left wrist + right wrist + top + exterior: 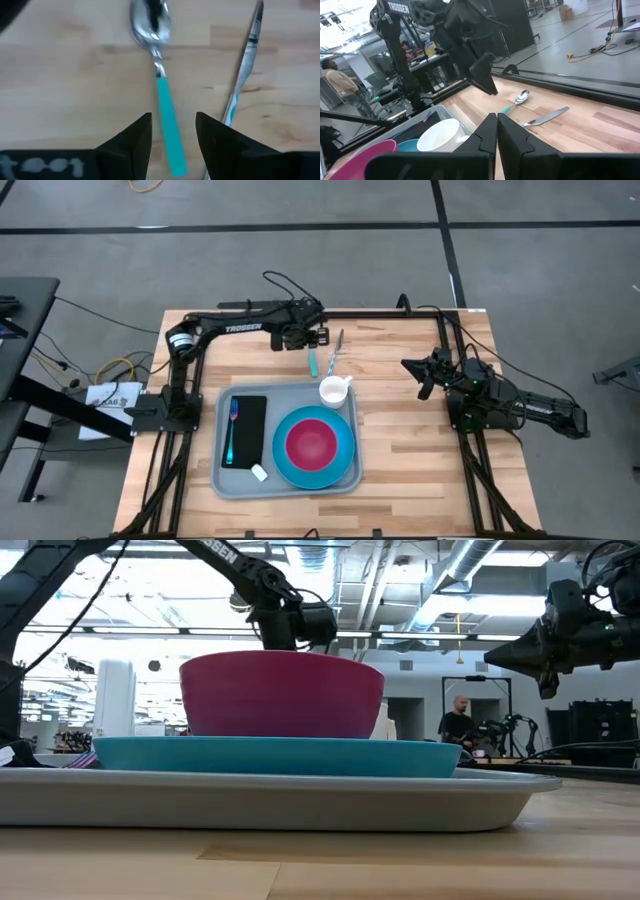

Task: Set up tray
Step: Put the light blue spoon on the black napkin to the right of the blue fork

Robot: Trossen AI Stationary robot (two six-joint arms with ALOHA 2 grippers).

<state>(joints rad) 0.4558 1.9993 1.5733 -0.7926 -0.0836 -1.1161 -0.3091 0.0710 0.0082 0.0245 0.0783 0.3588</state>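
High view shows the large light grey-blue rectangular plastic tray (pixel 288 482) lying flat near the middle of the wooden table (pixel 400 440), toward its near edge. Its corners are rounded and a raised rim runs all round. On it lie a round blue plate (pixel 345 455) carrying a magenta bowl (pixel 311 443), a small black rectangular napkin (pixel 250 430) with a teal-handled fork (pixel 231 435) at its left side, a white cup (pixel 335 391) at the far right corner, and a small white scrap (pixel 259 472) near the front.

Beyond the tray's far edge, on bare wood, rest a metal spoon with a teal handle (pixel 312 358) and a metal knife (pixel 337 348), side by side and apart from each other. The left gripper (pixel 312 338) hangs above the spoon; in the left wrist view its fingers (pixel 135 142) stand spread, one each side of the handle.

The right gripper (pixel 412 366) waits over the table's right side, fingers (pixel 485 137) pressed together, holding nothing.
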